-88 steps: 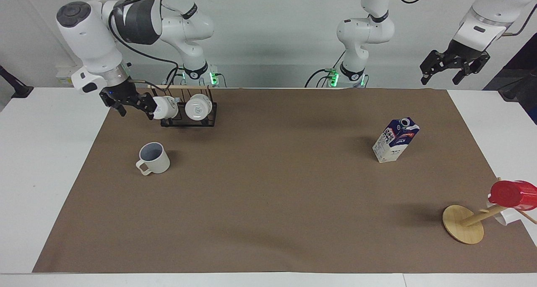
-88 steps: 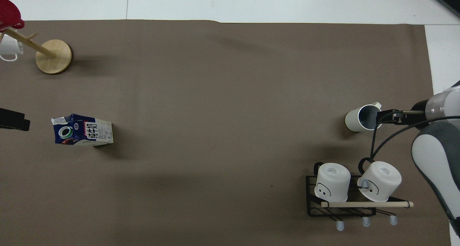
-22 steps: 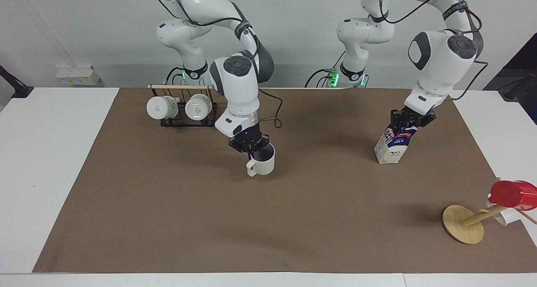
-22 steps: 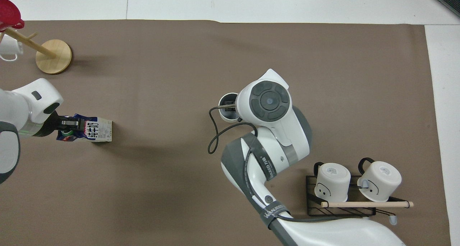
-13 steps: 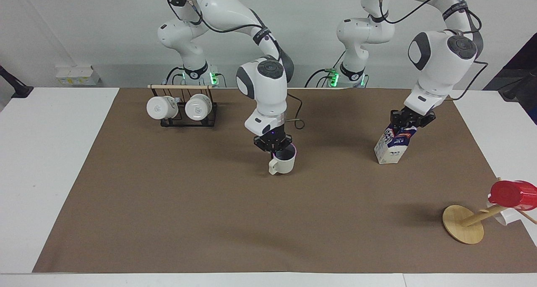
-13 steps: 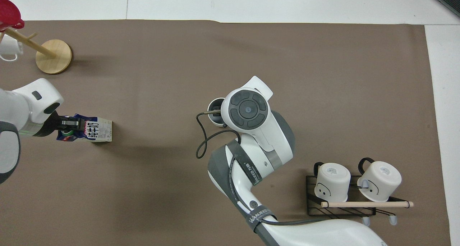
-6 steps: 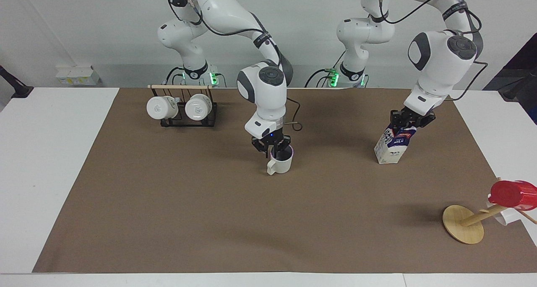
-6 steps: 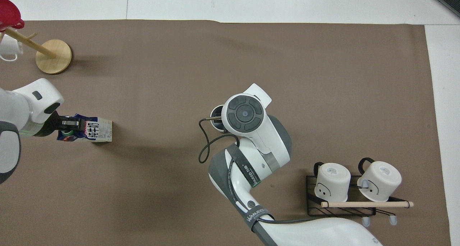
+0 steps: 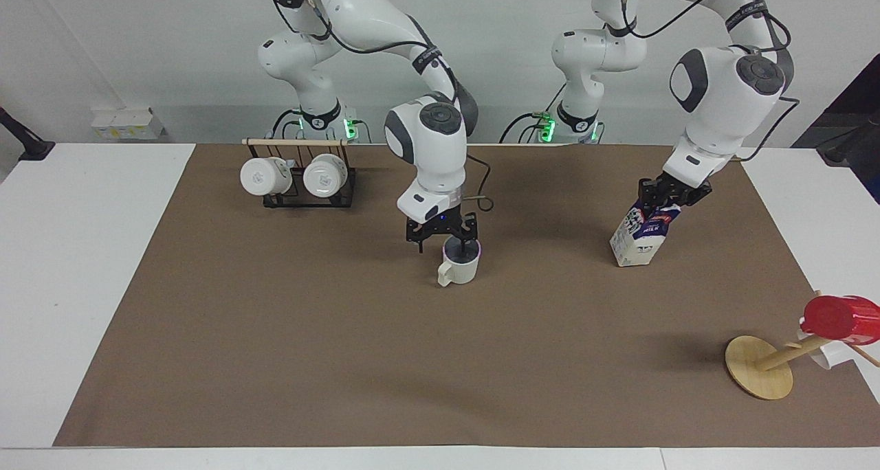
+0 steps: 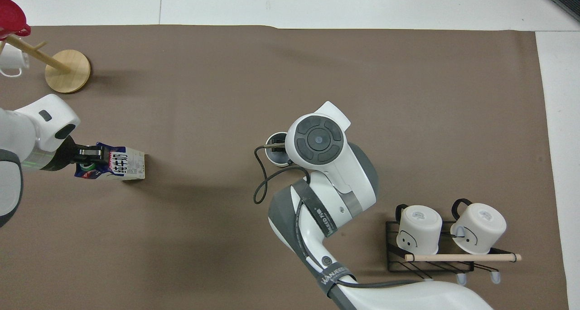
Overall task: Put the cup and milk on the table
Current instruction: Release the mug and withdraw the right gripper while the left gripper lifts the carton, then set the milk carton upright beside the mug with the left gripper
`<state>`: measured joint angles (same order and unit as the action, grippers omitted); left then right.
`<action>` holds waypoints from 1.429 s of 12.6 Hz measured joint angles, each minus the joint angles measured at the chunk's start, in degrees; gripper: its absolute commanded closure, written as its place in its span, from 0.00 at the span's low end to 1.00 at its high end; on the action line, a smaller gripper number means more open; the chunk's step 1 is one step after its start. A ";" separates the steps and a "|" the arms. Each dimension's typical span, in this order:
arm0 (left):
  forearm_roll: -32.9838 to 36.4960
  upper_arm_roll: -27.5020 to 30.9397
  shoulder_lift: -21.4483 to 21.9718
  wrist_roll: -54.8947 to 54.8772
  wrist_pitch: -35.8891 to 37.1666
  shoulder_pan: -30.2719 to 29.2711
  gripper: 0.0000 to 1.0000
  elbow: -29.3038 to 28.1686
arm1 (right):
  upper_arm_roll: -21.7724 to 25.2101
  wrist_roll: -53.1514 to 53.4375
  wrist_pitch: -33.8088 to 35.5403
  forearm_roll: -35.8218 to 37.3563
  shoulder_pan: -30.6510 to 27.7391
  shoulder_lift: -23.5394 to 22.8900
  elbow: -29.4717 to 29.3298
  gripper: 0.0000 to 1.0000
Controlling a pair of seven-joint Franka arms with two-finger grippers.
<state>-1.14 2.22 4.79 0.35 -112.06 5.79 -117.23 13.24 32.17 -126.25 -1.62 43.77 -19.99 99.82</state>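
Observation:
The cream-white cup (image 9: 462, 269) stands upright on the brown mat (image 9: 344, 353) of the table, near the middle, handle pointing toward the right arm's end. My right gripper (image 9: 447, 240) hangs open just above its rim and holds nothing. In the overhead view the right arm's wrist covers part of the cup (image 10: 273, 155). My left gripper (image 9: 670, 194) is closing on the top of the blue and white milk carton (image 9: 639, 243) toward the left arm's end of the table. The carton (image 10: 127, 165) is upright, its base at or barely above the mat.
A black wire rack (image 9: 302, 195) with two white mugs stands near the robots toward the right arm's end. A wooden mug tree (image 9: 760, 368) with a red cup (image 9: 840, 317) stands toward the left arm's end, farther from the robots than the carton.
The right gripper carried the cup to the middle of the mat, set it down, opened and rose a little. The left gripper began closing on the carton's top and nudged it slightly toward the middle.

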 measured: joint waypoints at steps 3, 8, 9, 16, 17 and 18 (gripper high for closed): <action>-0.14 -0.22 0.00 5.82 1.93 3.40 0.61 1.95 | 0.19 -0.35 6.07 0.00 -3.81 5.90 -0.10 0.00; -1.02 -0.46 0.00 22.29 2.45 14.82 0.61 3.89 | 0.32 -7.91 10.63 0.01 -11.32 11.43 -0.04 0.00; -1.03 -0.55 0.00 25.14 2.33 17.21 0.61 4.17 | 0.35 -10.06 11.55 0.01 -12.93 12.31 -0.06 0.00; -3.22 -0.58 -3.35 29.27 -4.70 23.60 0.63 4.82 | 0.51 -20.62 22.52 0.01 -23.89 20.67 -1.92 0.00; -3.31 -0.57 -4.52 29.66 -5.71 24.03 0.63 5.21 | 0.53 -21.45 24.53 0.02 -25.41 21.64 -2.52 0.00; -3.34 -0.60 -5.76 30.35 -6.53 24.47 0.63 5.74 | 0.55 -22.69 27.16 0.02 -27.13 22.56 -3.28 0.00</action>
<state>-4.48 1.62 -0.97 30.70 -118.59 30.26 -111.49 13.79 9.49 -99.08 -1.60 16.65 2.57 96.53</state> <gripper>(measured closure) 0.599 0.000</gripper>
